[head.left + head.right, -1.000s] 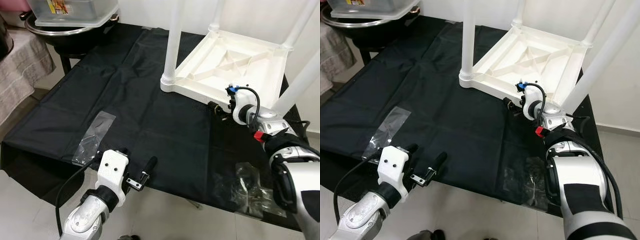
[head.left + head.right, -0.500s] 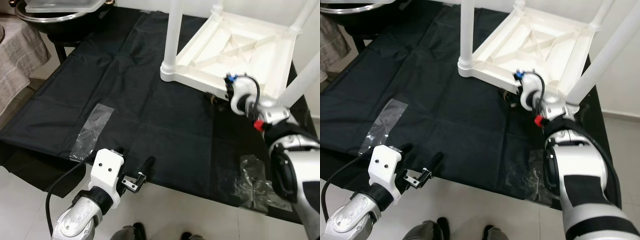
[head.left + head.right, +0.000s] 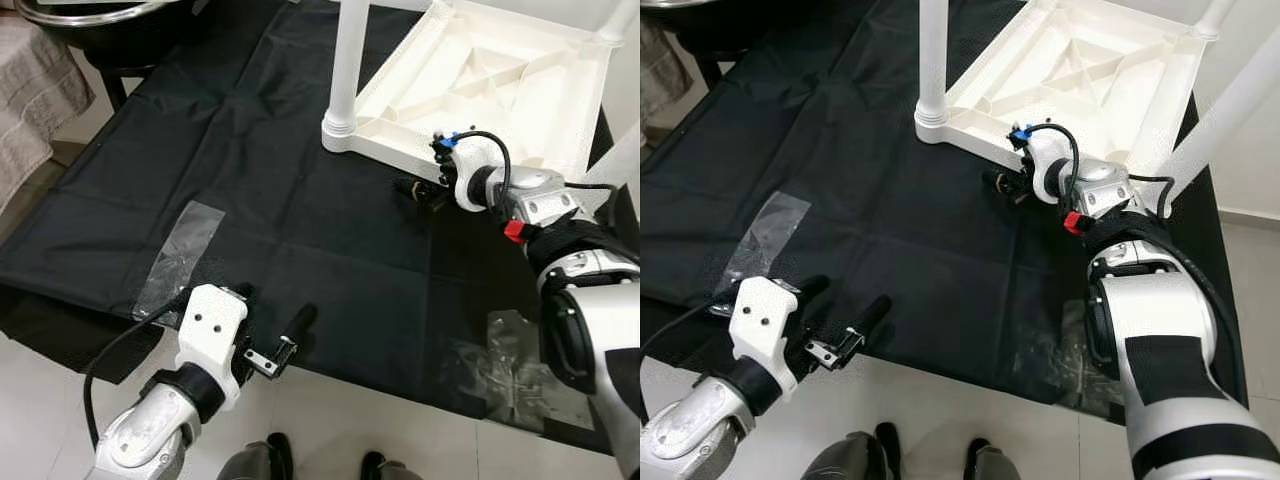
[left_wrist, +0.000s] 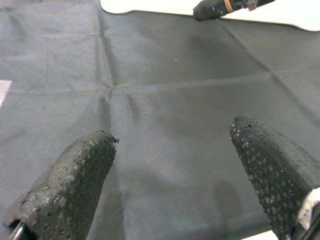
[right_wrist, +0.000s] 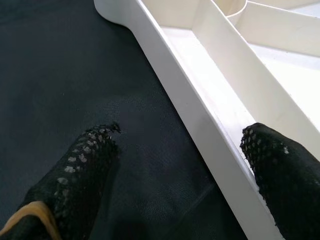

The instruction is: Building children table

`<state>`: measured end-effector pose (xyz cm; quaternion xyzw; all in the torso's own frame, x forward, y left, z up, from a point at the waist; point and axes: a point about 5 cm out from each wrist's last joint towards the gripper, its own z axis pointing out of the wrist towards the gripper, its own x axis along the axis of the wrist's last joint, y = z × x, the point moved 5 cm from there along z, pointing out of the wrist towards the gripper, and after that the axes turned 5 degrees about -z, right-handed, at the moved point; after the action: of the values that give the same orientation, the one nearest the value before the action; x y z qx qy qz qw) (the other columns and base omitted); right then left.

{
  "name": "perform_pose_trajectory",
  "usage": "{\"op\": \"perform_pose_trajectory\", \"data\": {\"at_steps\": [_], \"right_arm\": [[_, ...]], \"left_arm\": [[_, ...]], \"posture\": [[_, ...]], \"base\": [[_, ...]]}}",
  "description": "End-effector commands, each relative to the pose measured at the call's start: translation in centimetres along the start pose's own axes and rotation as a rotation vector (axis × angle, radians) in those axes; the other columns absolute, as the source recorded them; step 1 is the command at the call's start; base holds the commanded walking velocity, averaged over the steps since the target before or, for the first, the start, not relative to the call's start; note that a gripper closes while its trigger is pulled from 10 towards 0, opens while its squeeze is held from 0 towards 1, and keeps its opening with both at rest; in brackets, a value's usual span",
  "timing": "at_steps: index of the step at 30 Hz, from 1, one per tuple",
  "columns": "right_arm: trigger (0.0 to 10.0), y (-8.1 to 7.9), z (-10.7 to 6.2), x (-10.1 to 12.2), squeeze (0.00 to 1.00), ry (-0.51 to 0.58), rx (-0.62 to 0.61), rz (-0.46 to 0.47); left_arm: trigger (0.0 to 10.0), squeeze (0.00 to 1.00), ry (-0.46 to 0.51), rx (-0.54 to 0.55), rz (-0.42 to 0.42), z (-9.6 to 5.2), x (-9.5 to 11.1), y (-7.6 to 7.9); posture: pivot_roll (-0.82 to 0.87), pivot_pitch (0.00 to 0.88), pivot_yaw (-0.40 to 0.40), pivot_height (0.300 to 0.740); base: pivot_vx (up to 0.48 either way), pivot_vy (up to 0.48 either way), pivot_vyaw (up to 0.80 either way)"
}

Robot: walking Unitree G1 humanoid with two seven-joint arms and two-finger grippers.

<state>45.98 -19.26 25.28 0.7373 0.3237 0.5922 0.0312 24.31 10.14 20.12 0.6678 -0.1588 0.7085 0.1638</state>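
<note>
Right gripper shifted left, fingers straddling table rim

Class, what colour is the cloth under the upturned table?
Black. The cloth shows best in the left eye view, under the white table.

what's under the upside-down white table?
The black cloth lies under the upside-down white table and spreads past its rim. The right tool straddles that rim, open. Whatever lies beneath the tabletop itself is covered and cannot be seen.
</note>
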Motion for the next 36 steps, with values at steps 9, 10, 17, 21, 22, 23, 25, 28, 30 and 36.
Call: {"op": "perform_pose_trajectory", "data": {"at_steps": [9,10,17,21,22,23,25,28,30,36], "right_arm": [[10.0,-0.2,-0.7,-6.5,0.00,-0.224,-0.020,0.021],[10.0,-0.2,-0.7,-6.5,0.00,-0.224,-0.020,0.021],[10.0,1.7,-1.9,-8.5,0.00,-0.281,-0.136,0.011],[10.0,0.7,-1.9,-9.3,0.00,-0.288,-0.067,0.070],[4.4,-0.3,-1.7,-9.5,0.00,-0.287,0.004,0.091],[4.4,-0.3,-1.7,-9.5,0.00,-0.287,0.004,0.091],[4.4,-1.6,-1.4,-9.4,0.00,-0.278,0.096,0.112],[0.0,-4.4,-1.4,-9.3,0.00,-0.264,0.304,0.130],[0.0,-5.1,-1.4,-9.3,0.00,-0.259,0.367,0.122],[0.0,-6.3,-1.5,-8.5,0.00,-0.217,0.473,0.101]], "left_arm": [[10.0,0.00,0.013,-0.101,0.036,0.1,1.2,1.8],[10.0,0.00,0.013,-0.101,0.036,0.1,1.2,1.8],[10.0,0.00,-0.002,-0.120,0.034,-0.1,1.1,2.5],[10.0,0.00,-0.013,-0.113,0.035,-0.3,1.0,2.3],[10.0,0.00,-0.016,-0.111,0.035,-0.3,1.0,2.3],[10.0,0.00,-0.016,-0.111,0.035,-0.3,1.0,2.3],[10.0,0.00,-0.016,-0.108,0.035,-0.2,1.0,2.2],[10.0,0.00,-0.018,-0.105,0.043,-0.2,1.0,2.1],[10.0,0.00,-0.018,-0.102,0.046,-0.2,1.0,2.0],[10.0,0.00,-0.019,-0.092,0.052,-0.2,1.0,1.8]], "posture": [[0.14,0.352,-0.006,0.740],[0.14,0.352,-0.006,0.740],[0.14,0.358,-0.013,0.740],[0.15,0.365,-0.011,0.740],[0.15,0.365,-0.011,0.740],[0.15,0.365,-0.011,0.740],[0.14,0.372,-0.011,0.740],[0.14,0.372,-0.011,0.740],[0.14,0.378,-0.010,0.740],[0.14,0.382,-0.011,0.740]], "base": [[0.000,0.000,0.00],[0.000,0.000,0.00],[0.000,0.000,0.00],[0.000,0.000,0.00],[0.000,0.000,0.00],[0.000,0.000,0.00],[0.000,0.000,0.00],[0.000,0.000,0.00],[0.000,0.000,0.00],[0.000,0.000,0.00]]}}
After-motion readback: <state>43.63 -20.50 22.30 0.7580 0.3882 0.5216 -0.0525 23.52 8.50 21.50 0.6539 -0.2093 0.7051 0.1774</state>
